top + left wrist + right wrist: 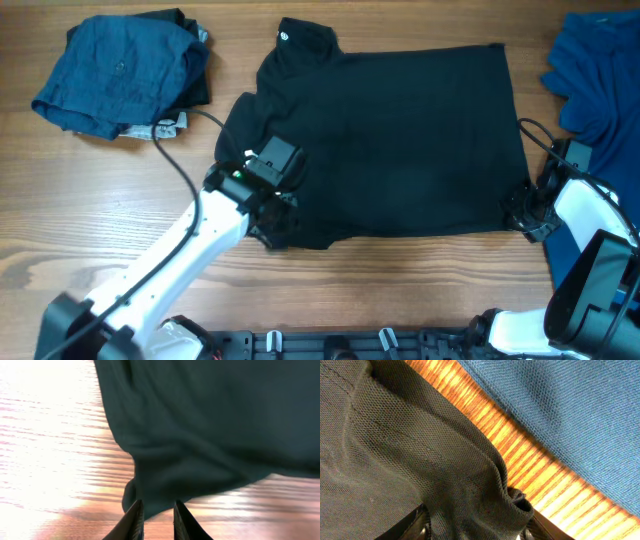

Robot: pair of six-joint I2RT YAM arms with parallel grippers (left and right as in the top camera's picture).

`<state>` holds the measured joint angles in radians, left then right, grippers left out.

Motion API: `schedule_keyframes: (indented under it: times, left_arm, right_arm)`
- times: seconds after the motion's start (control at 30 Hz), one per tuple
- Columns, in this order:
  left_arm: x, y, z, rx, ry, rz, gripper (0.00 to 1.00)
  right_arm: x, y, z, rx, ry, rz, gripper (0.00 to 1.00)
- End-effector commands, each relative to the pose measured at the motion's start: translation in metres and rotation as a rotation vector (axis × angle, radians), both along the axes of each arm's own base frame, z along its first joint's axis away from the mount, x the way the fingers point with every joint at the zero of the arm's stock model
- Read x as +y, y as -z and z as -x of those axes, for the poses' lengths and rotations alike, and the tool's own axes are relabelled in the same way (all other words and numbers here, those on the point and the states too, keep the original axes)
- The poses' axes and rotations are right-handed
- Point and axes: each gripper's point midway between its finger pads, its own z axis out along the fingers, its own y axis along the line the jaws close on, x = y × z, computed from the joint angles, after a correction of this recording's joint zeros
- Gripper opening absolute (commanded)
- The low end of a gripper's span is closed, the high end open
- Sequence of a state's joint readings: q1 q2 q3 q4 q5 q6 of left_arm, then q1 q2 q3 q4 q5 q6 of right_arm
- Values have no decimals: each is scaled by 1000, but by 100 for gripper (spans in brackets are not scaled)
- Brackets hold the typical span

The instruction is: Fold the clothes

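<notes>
Left end effector (157,506) and right end effector (475,527) each grip a hem corner of the black shirt (400,130); lift both level, cloth taut.

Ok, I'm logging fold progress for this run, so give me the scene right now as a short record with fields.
black shirt: spread across mid-table, collar at its far-left corner
left claw: fingers nearly together above the shirt's near-left edge
right claw: part open around bunched fabric at the shirt's near-right corner
dark blue garment: loose pile, far left
royal blue garment: far right, partly out of frame
table: wood grain
</notes>
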<state>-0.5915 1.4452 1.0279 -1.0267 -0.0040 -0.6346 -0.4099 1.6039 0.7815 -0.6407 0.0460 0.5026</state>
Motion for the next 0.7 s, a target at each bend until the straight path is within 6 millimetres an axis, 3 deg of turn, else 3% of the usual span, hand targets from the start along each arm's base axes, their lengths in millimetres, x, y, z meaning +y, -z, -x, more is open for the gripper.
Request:
schedule_keyframes:
  times: [0.0, 0.2, 0.27, 0.33, 0.37, 0.6, 0.63, 0.67]
  left_arm:
    - [10, 14, -1, 38, -9, -72, 21]
    - [8, 16, 9, 90, 14, -64, 22]
    - [-22, 14, 19, 134, 183, 90, 22]
    - [-34, 13, 26, 148, 258, 126, 4]
    - [-34, 15, 29, 151, 272, 109, 4]
    - [-37, 47, 69, 265, 384, 4, 4]
    - [-36, 51, 72, 281, 396, -21, 6]
    - [-34, 54, 75, 288, 408, -49, 17]
  right_arm:
    - [4, 10, 14, 61, -25, -18, 57]
    - [4, 10, 14, 60, -25, -18, 58]
    - [4, 10, 14, 60, -25, -18, 58]
    - [4, 10, 14, 60, -25, -18, 58]
    - [4, 10, 14, 60, -25, -18, 59]
    - [4, 10, 14, 61, -25, -19, 59]
    - [4, 10, 15, 62, -25, -19, 59]
    - [5, 10, 15, 64, -25, -20, 60]
